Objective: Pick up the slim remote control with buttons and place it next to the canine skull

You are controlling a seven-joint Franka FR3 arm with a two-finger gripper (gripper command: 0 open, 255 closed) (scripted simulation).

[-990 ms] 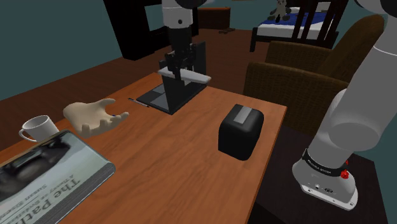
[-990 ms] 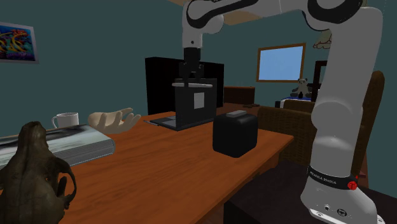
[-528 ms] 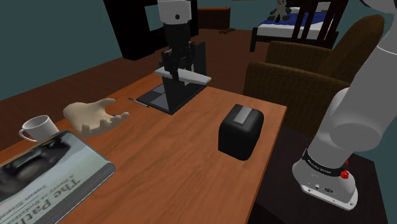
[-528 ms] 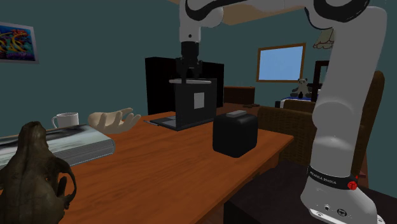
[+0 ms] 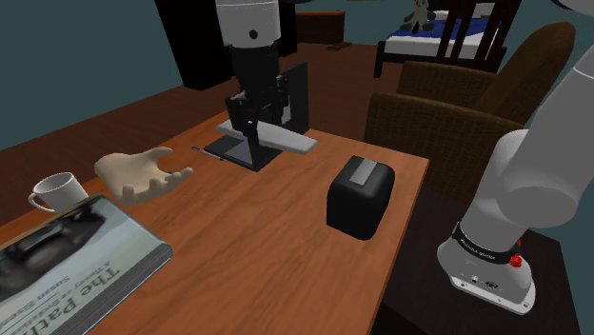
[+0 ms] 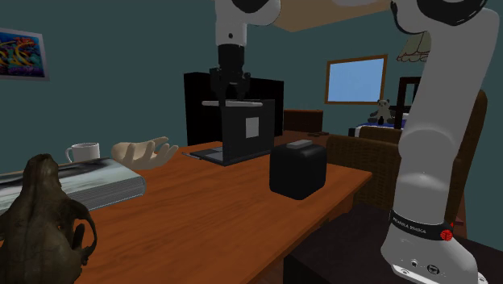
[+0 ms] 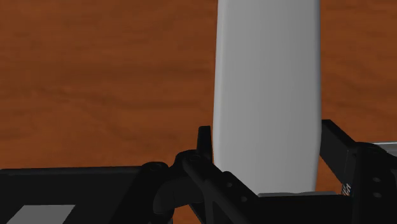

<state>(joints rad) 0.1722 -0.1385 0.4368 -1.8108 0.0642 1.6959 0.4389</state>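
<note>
Arm [image 6: 435,121] arched high, wrist vert., gripper [image 6: 231,97] pointing down, fingers [image 7: 337,141] prob. clamped on grey remote [image 7: 267,95].

Pretty dim, flat render lighting all round. The teal walls [image 6: 121,48] sit in murk, and the counter [image 5: 267,228] gets a soft, even wash. The brightest patch is the blue window [image 6: 355,79]. In the wrist view the remote [image 7: 267,95] reads dull grey, and outlines look crisp everywhere.
</note>
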